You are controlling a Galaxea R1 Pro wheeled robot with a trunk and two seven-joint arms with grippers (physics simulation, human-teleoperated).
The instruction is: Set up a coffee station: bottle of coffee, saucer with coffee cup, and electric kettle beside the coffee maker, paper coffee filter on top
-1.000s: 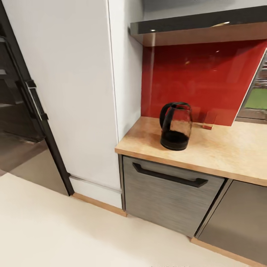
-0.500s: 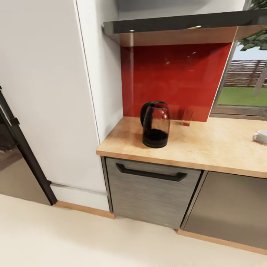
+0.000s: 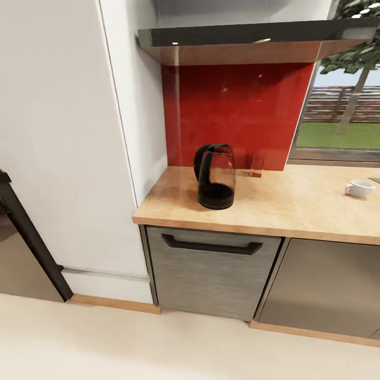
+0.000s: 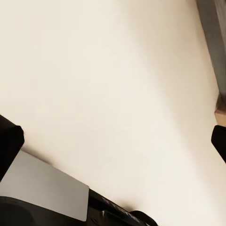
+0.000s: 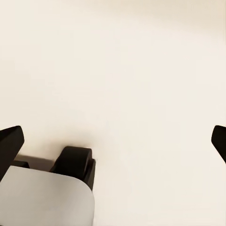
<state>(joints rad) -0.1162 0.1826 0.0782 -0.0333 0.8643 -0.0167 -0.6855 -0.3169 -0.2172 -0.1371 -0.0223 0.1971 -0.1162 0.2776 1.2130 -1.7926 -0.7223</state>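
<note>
The electric kettle (image 3: 215,177), clear glass with a black base, lid and handle, stands on the kitchen countertop (image 3: 295,208) near its left end, in front of the red backsplash. A white coffee cup (image 3: 360,188) sits on the counter at the far right. Above the backsplash runs the dark grey kitchen shelf (image 3: 248,36); its top surface is hidden from here. In the left wrist view my left gripper (image 4: 113,139) hangs open over the cream floor, fingers wide apart. My right gripper (image 5: 113,141) is likewise open above the floor, nothing between its fingers.
A tall white cabinet (image 3: 68,148) rises left of the counter, with a dark appliance edge (image 3: 26,232) beyond it. A grey drawer with a black handle (image 3: 211,245) sits under the kettle. A small clear glass (image 3: 257,164) stands by the backsplash. A window (image 3: 338,121) is at right.
The camera has swung right: the counter and kettle shifted left in the picture, and the window and coffee cup came into view. Nothing on the counter moved.
</note>
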